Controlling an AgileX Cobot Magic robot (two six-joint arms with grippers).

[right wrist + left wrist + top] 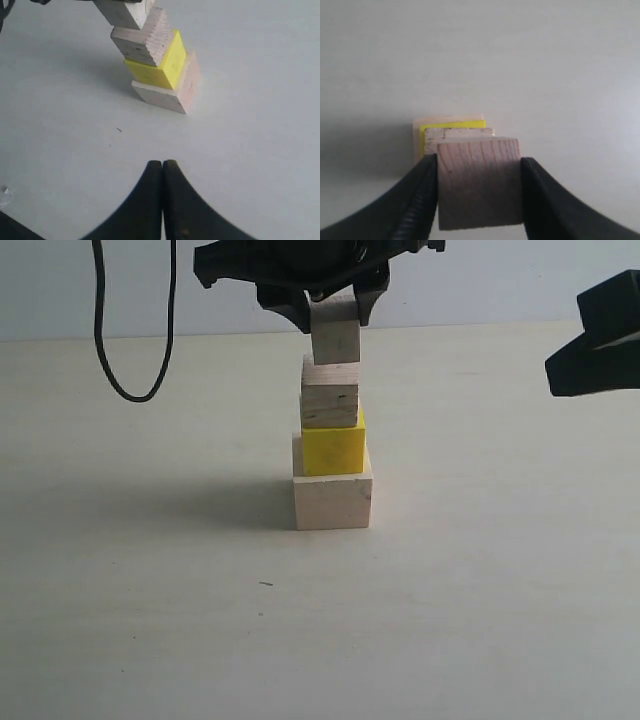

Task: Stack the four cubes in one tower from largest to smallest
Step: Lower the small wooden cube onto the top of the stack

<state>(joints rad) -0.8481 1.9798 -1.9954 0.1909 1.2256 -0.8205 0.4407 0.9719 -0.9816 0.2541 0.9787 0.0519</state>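
Tower point(332, 440) at centre of exterior view, on pale table point(150, 590): large pale cube point(332, 500) at base, yellow cube point(333, 448) on it, grainy cube point(330, 400) above. Smallest cube point(336, 340) at top centre, gripped on both sides by left gripper point(335, 315), underside at grainy cube's top; contact unclear. Right gripper point(162, 167) near right edge, fingers pressed together, holding nothing. Black cable point(100, 340) at upper left.

Soft, even light; in the exterior view the tower point(333, 445) casts a faint shadow toward 9 o'clock across the desk point(480, 620)
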